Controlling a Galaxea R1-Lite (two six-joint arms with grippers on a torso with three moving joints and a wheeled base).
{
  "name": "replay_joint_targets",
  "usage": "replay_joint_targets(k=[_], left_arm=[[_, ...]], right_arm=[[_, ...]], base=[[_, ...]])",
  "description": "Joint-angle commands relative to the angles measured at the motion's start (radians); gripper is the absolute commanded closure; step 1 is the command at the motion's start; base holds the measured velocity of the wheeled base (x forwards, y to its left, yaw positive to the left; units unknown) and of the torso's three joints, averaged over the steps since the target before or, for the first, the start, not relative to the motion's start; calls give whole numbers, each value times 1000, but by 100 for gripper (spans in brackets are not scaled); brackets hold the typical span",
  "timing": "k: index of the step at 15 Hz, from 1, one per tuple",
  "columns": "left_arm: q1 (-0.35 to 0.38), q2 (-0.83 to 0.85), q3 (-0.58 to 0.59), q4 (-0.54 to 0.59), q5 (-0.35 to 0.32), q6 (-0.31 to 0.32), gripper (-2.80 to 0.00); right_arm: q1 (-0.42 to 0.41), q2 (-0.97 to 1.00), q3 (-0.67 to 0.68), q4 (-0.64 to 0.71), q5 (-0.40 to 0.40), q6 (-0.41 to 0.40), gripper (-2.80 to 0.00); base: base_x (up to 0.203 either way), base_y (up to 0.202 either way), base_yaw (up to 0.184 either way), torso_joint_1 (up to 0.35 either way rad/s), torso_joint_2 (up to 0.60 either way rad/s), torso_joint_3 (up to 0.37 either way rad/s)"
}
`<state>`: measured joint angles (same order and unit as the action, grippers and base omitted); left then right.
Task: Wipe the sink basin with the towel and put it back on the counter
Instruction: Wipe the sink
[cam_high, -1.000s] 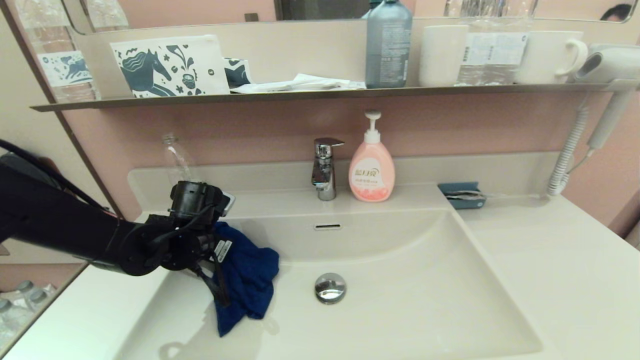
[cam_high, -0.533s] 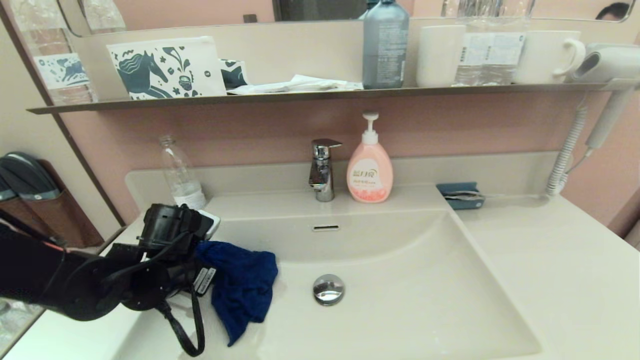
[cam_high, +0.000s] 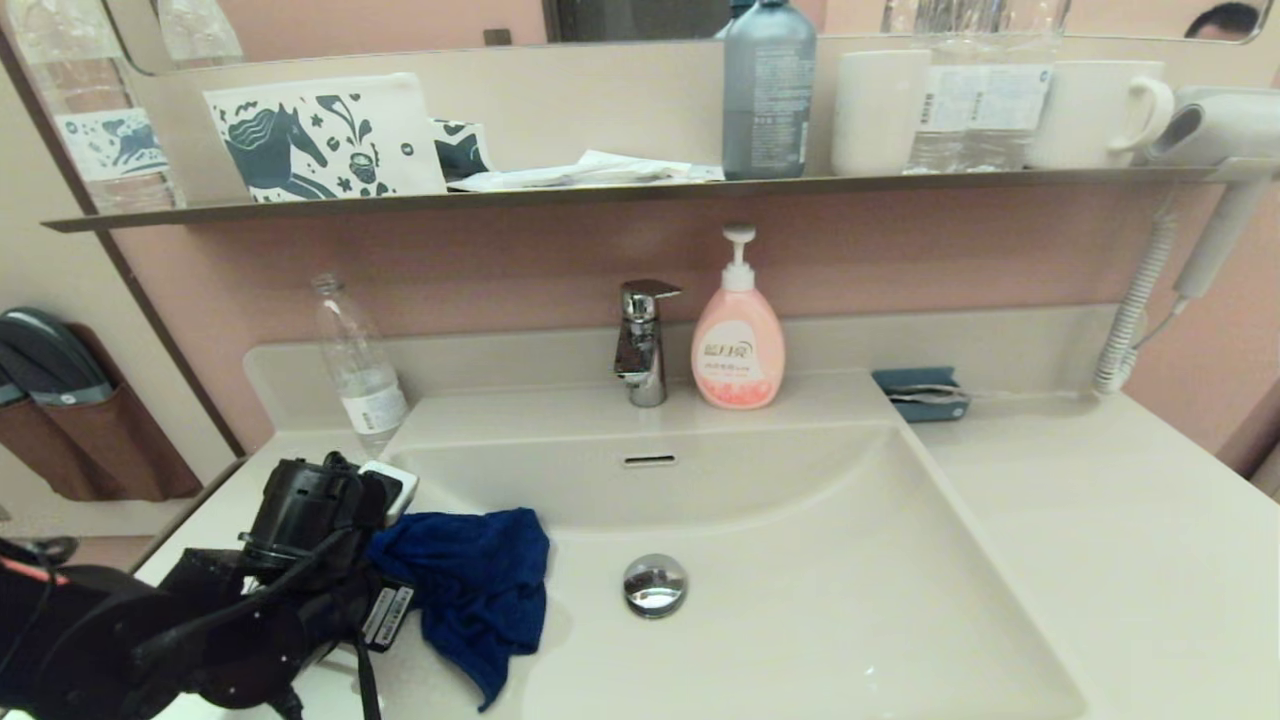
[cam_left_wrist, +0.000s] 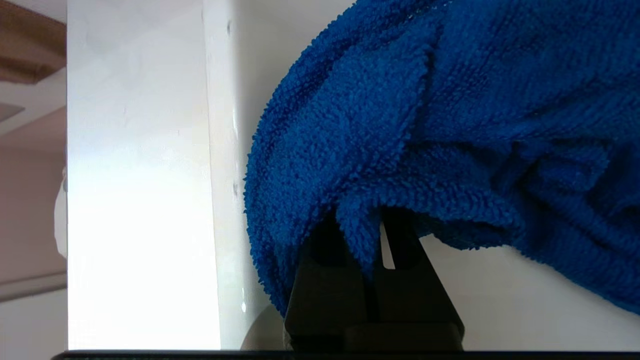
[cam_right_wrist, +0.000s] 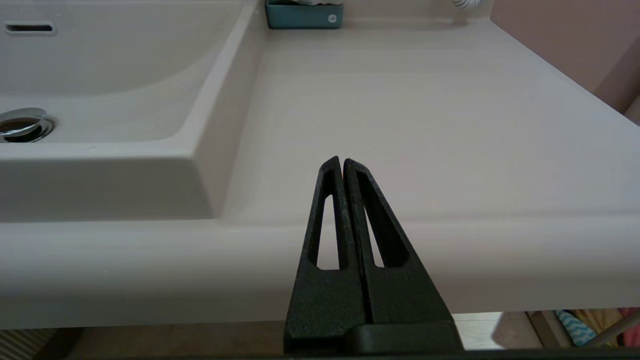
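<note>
Left gripper (cam_high: 375, 555) at the left slope of the sink basin (cam_high: 800, 600), fingers (cam_left_wrist: 325, 280) pinched on a fold of the towel (cam_high: 470, 590). Towel hangs bunched against the slope, left of the drain plug (cam_high: 655, 584). Right gripper (cam_right_wrist: 343, 162) low before the counter (cam_right_wrist: 425, 125) edge, its 2 fingers pressed together, holding nothing.

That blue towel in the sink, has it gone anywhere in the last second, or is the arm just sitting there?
The left hand, shut on the towel, has drawn back toward the robot and the basin's left side, dragging the towel a little with it and uncovering the clear bottle. The drain plug and soap dispenser stayed put.
</note>
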<state>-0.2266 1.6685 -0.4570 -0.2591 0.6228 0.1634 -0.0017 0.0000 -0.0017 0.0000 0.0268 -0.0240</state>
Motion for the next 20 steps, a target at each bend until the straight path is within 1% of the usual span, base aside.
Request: replay_joint_targets(k=[1,2,4,6,7,9,11,12,14,16,19,20], left_arm=[[-28,-13,116,20,17,-35,0],[-37,-15,117,35,18,-52,0],[-39,-33,86,56,20,-56,0],[-52,-73,8,119,19,-57,0],[-70,-97,-41,144,14,-61,0],[-87,-118,-137,156,-21,-61,0],[-88,-119,-244,166,-34,-43,0],[-88,-124,-300,171,-35,-12,0],[-101,-120,-363,171,-40,21,0],[-111,-95,-395,161,-51,16,0],[-123,-69,-445,159,-83,-19,0],[-127,-63,-466,165,-111,-36,0]], right_arm=[[0,0,0,0,1,-1,0],[0,0,0,0,1,-1,0],[0,0,0,0,1,-1,0],[0,0,0,0,1,-1,0],[0,0,0,0,1,-1,0],[0,0,0,0,1,-1,0],[0,0,0,0,1,-1,0],[0,0,0,0,1,-1,0],[0,0,0,0,1,-1,0],[0,0,0,0,1,-1,0],[0,0,0,0,1,-1,0],[0,0,0,0,1,-1,0]], base=[[0,0,0,0,0,0],[0,0,0,0,0,0],[0,0,0,0,0,0],[0,0,0,0,0,0],[0,0,0,0,0,0],[0,0,0,0,0,0],[0,0,0,0,0,0],[0,0,0,0,0,0],[0,0,0,0,0,0],[0,0,0,0,0,0],[0,0,0,0,0,0],[0,0,0,0,0,0]])
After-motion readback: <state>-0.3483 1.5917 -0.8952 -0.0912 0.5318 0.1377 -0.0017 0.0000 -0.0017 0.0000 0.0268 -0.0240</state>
